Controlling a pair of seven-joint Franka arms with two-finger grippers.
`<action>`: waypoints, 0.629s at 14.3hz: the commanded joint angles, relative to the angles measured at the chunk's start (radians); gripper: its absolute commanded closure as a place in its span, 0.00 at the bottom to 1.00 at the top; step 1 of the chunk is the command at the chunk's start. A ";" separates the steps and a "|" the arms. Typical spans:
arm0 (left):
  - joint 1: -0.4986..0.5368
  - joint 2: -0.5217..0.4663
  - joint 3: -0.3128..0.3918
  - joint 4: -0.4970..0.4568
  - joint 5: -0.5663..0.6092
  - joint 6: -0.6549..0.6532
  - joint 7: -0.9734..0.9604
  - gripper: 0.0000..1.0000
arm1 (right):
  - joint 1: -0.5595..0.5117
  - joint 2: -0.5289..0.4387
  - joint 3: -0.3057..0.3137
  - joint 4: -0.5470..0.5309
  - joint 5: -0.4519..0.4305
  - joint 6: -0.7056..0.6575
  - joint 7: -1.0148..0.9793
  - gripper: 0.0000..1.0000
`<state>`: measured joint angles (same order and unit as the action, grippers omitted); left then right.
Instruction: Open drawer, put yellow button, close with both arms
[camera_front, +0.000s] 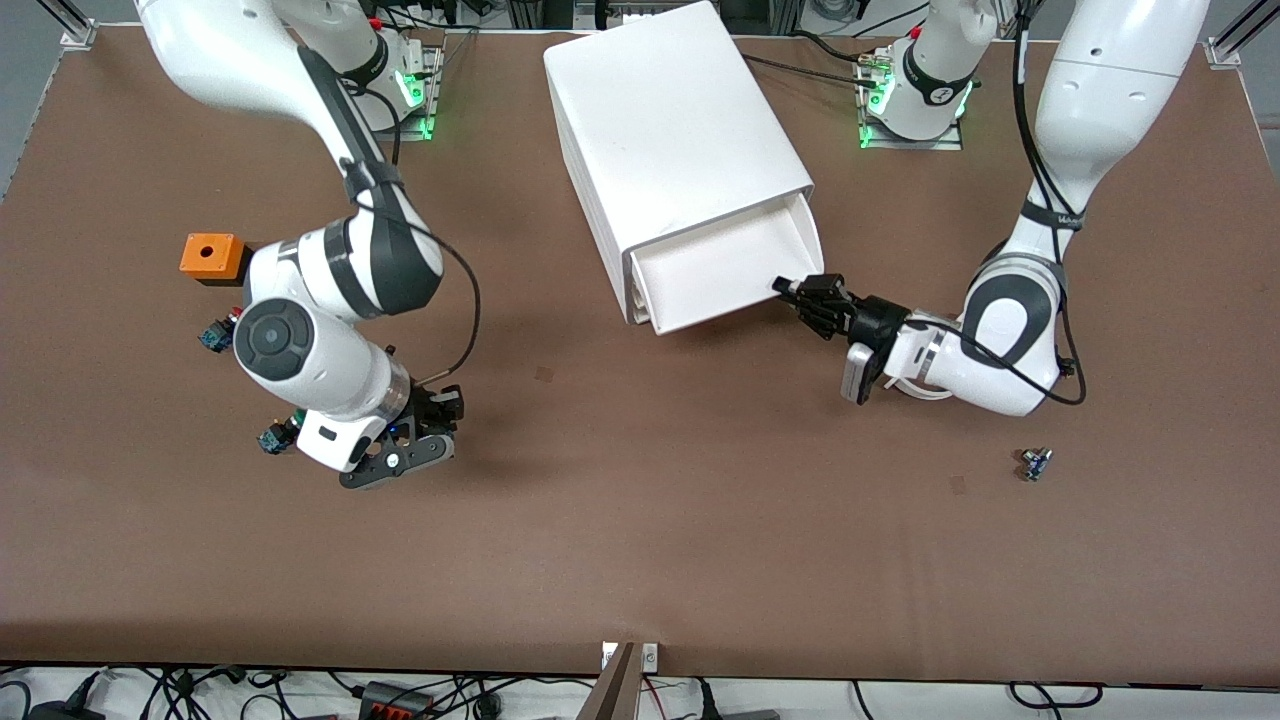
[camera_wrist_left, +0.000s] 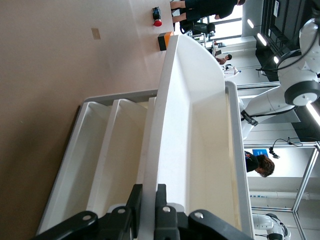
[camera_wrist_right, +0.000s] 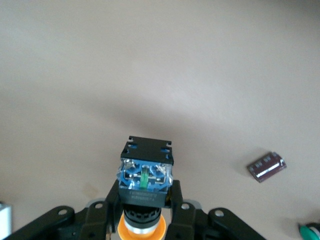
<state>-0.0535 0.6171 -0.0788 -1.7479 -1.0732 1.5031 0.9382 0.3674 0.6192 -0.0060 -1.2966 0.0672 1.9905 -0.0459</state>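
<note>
The white cabinet (camera_front: 670, 130) lies mid-table with its top drawer (camera_front: 725, 270) pulled out toward the front camera. My left gripper (camera_front: 792, 290) is shut on the drawer's front wall at the corner toward the left arm's end. In the left wrist view the fingers (camera_wrist_left: 134, 205) pinch that wall (camera_wrist_left: 155, 150). My right gripper (camera_front: 440, 415) is over bare table toward the right arm's end. In the right wrist view it (camera_wrist_right: 145, 187) is shut on the yellow button (camera_wrist_right: 145, 175), blue-and-black body outward, yellow cap against the palm.
An orange box (camera_front: 212, 257), a red-capped button (camera_front: 220, 332) and a green-capped button (camera_front: 277, 437) sit around the right arm. A small dark part (camera_front: 1035, 463) lies near the left arm. A small brown piece (camera_wrist_right: 266, 166) lies on the table.
</note>
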 joint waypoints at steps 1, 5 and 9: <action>-0.014 0.082 0.025 0.088 0.045 0.040 -0.041 0.51 | 0.071 0.014 -0.003 0.178 0.006 -0.146 -0.005 1.00; 0.012 0.052 0.033 0.091 0.050 0.026 -0.105 0.00 | 0.157 0.005 -0.006 0.238 0.006 -0.237 0.068 1.00; 0.027 -0.023 0.050 0.099 0.116 -0.026 -0.272 0.00 | 0.269 0.007 0.009 0.284 0.006 -0.196 0.260 1.00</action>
<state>-0.0260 0.6430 -0.0392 -1.6612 -1.0173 1.4977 0.7431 0.5931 0.6109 0.0024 -1.0584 0.0700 1.7955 0.1337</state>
